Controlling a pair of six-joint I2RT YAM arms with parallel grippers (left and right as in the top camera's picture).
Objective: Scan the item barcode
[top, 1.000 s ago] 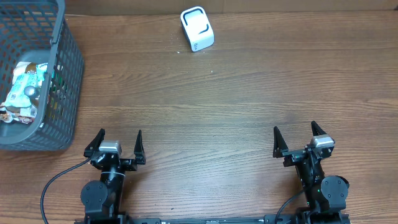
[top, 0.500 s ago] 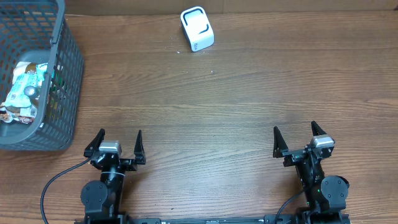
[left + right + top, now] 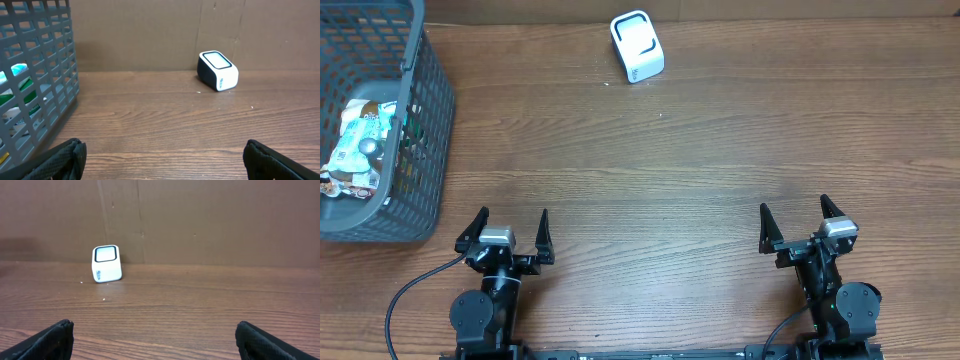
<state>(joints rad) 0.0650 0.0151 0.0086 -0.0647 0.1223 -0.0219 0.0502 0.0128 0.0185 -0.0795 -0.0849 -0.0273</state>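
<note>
1. Overhead: both arms sit folded at the near edge of the table (image 3: 660, 180). The left gripper (image 3: 510, 228) and right gripper (image 3: 798, 222) are spread wide and empty. Packaged items (image 3: 360, 145) lie in the basket (image 3: 435, 120) at far left, and the scanner (image 3: 637, 46) stands at the far edge.
2. Left wrist: level, facing basket and scanner, fingertips apart.
3. Right wrist: level, scanner ahead-left, fingertips apart.

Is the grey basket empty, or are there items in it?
Not empty. The basket holds several packaged items, visible from overhead and through its mesh wall.
</note>
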